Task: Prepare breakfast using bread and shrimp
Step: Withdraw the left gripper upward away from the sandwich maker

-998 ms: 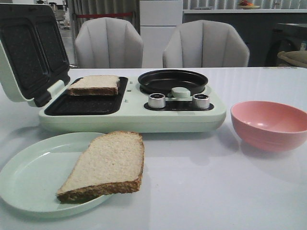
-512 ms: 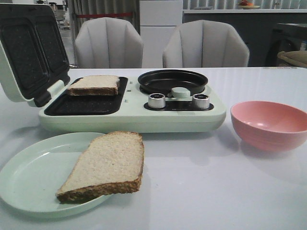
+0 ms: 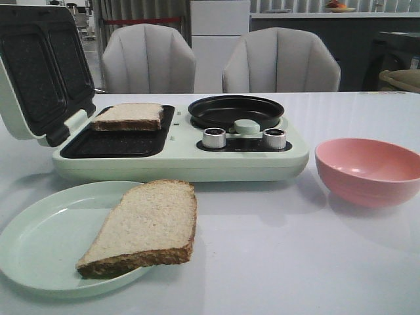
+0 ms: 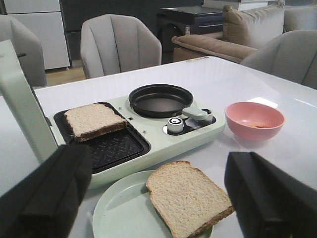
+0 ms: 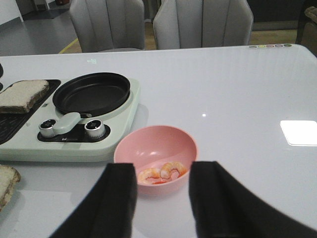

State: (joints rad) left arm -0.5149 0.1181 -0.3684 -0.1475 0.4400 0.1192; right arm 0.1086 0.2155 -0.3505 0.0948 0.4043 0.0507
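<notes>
We see a white table (image 3: 282, 262) set for breakfast, a mint-green breakfast maker (image 3: 177, 147) across its middle with the lid (image 3: 39, 72) tipped up at the left; one slice of bread (image 3: 129, 115) lies on the far part of the dark grill plate (image 3: 118, 141), and a second slice (image 3: 146, 226) rests on the pale green plate (image 3: 46, 243) just in front of the machine, its crust overhanging the plate's right rim; beside the grill sits a round black pan (image 3: 236, 111), with two silver knobs (image 3: 214, 138) before it; to the right, apart from the machine, stands a pink bowl (image 3: 369, 170), and in the right wrist view we find the shrimp (image 5: 163, 172), a few orange-cream pieces, lying in its bottom; our left gripper (image 4: 153, 193) hangs above the plate with its fingers (image 4: 47, 191) spread wide and holding nothing; our right gripper (image 5: 162, 198) hovers over the near side of the bowl, its fingers (image 5: 111, 196) likewise parted and empty; two grey chairs (image 3: 149, 59) stand beyond the table.
</notes>
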